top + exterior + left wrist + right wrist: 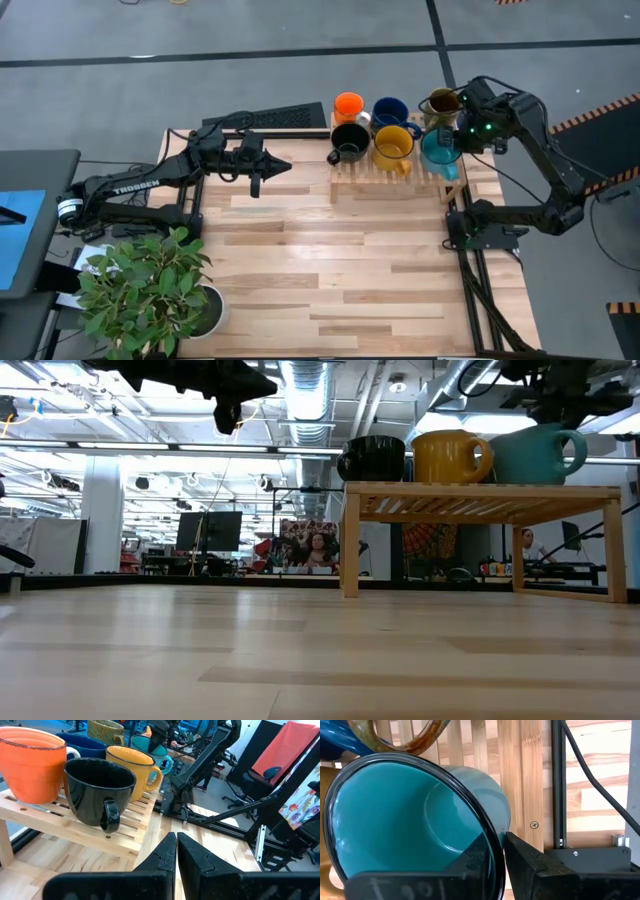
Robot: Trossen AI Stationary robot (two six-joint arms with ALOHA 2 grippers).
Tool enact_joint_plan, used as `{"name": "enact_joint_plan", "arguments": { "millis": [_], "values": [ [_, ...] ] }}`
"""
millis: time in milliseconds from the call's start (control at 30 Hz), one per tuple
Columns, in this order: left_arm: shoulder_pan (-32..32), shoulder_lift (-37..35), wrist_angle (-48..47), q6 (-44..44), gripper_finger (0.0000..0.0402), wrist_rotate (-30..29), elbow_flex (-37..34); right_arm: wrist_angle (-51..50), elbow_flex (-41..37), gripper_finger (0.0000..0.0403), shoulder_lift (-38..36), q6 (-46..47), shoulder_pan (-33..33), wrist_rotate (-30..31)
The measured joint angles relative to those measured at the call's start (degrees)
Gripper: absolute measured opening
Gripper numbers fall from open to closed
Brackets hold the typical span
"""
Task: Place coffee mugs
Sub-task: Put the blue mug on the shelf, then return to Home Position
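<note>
All 6 mugs sat on the wooden rack (400,182) at the table's (330,270) 1 o'clock edge: orange mug (348,104), blue mug (389,110) and olive-brown mug (441,102) behind; black mug (350,141), yellow mug (393,146) and teal mug (439,150) in front. The right gripper (492,865) was at the teal mug, fingers straddling its rim, barely parted; release looked unfinished. The left gripper (176,862) hovered at the table's 11 o'clock, fingers shut, empty. Task nearly done: only letting go and retracting seemed left.

Open lab hall: ceiling ducts (305,385), monitors (208,530).
</note>
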Motion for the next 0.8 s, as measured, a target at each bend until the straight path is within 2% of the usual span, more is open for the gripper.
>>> {"name": "enact_joint_plan", "arguments": {
  "millis": [467,600,800],
  "values": [
    [0.00,-0.01,-0.06,-0.04,0.0000,-0.04,0.00,-0.13,0.04,0.0095,-1.18,-0.57,0.00,-0.22],
    [0.00,0.00,-0.06,-0.08,0.0000,-0.04,0.00,0.01,0.04,0.0131,-1.18,-1.54,0.02,0.13],
    [0.00,0.00,-0.08,-0.56,0.0000,-0.06,0.00,0.09,0.06,0.0211,-1.18,-1.79,0.02,0.25]
  ]
}}
